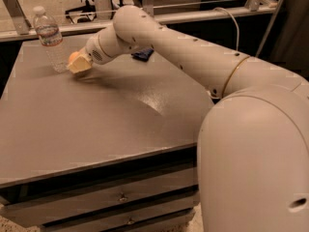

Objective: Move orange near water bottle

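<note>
The water bottle (49,38) stands upright at the far left of the grey table (96,120), clear with a white cap and a red-and-white label. The orange (74,57) shows as a small orange patch just right of the bottle, mostly hidden by my gripper (77,64). The gripper's pale fingers sit by the orange, close beside the bottle's base. The white arm reaches in from the right across the table.
A dark blue snack wrapper (143,55) lies at the back of the table, partly behind the arm. The table has drawers (120,197) at its front. A metal railing (203,6) and chair legs stand beyond the far edge.
</note>
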You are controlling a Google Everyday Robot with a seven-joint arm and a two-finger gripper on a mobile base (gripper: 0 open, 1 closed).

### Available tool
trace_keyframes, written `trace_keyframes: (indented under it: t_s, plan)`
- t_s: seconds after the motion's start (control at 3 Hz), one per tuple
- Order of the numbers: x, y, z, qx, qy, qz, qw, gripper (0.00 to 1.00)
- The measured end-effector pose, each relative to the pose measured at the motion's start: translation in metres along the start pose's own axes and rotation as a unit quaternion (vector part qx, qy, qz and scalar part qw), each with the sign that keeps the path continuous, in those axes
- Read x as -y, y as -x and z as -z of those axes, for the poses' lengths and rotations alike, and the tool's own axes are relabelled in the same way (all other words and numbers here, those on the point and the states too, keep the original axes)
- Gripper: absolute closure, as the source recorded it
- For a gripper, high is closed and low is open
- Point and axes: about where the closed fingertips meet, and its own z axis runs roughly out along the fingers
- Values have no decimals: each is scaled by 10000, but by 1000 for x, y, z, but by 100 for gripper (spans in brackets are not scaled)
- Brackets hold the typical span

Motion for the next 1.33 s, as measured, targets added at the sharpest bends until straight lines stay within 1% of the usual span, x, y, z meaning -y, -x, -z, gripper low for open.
trace_keyframes:
  t_s: [0.33,0.67,1.33]
  plan:
    - [-2,3,-9,12,69,-31,10000,13]
    - [-4,3,-15,17,123,-52,9999,0]
    - [-6,3,-16,81,199,-98,9997,0]
